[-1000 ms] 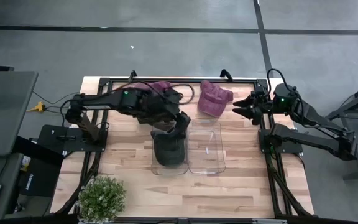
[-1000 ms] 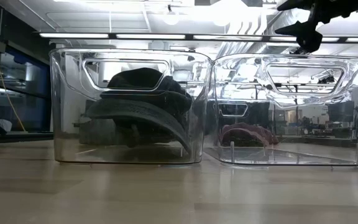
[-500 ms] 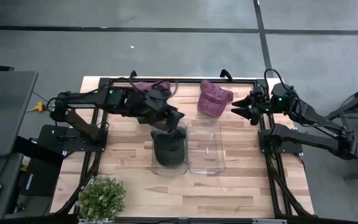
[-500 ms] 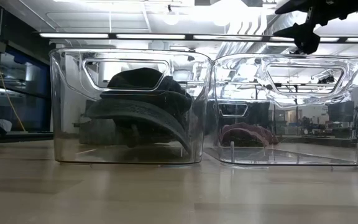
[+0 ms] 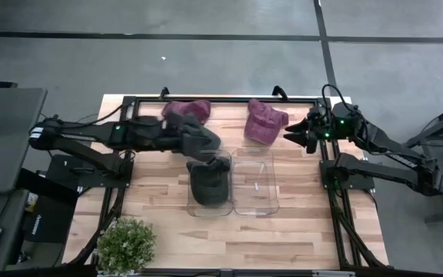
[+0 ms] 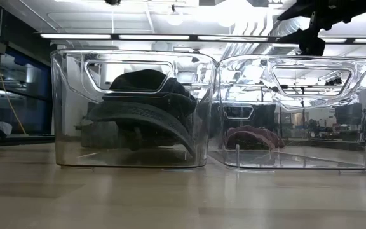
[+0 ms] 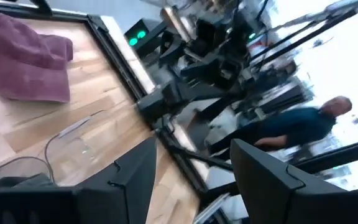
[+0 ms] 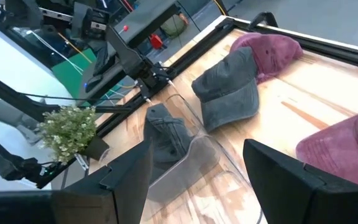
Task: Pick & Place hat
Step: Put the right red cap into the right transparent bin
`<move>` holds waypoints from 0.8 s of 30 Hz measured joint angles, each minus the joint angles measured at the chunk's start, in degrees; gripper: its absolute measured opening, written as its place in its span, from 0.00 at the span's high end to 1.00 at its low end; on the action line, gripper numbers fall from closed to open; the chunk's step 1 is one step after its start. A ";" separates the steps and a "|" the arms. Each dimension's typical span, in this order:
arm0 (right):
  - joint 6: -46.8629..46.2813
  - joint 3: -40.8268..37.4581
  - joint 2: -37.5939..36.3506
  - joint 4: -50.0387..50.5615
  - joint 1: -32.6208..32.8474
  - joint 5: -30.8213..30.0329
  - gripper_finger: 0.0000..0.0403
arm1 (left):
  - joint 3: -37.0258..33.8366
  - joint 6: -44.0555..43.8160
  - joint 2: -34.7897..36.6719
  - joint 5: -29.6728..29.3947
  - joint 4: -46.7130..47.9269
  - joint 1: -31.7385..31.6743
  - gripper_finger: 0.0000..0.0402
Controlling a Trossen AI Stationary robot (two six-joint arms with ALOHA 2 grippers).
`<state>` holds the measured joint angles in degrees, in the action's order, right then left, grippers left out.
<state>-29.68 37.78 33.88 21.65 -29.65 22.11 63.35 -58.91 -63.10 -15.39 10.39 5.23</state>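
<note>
Clear plastic bin (image 5: 210,185) walls blur the dark hat (image 5: 208,186) lying inside. The left gripper (image 5: 208,145) hovers beside its rim, spread and empty; the right gripper (image 5: 297,135) gapes empty near a maroon hat (image 5: 263,121).

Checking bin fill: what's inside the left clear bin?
The left bin holds one dark hat, brim curving down in the low view. Anything beneath the hat is hidden. The right bin beside it looks empty.
</note>
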 joint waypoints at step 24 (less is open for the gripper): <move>-9.79 0.04 10.48 -13.43 0.00 -7.26 0.39 | -43.14 19.84 29.90 -8.90 -32.01 -0.02 0.51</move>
<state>-39.47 37.82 44.36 8.23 -29.65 14.84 20.21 -39.06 -33.20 -24.29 -21.62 5.21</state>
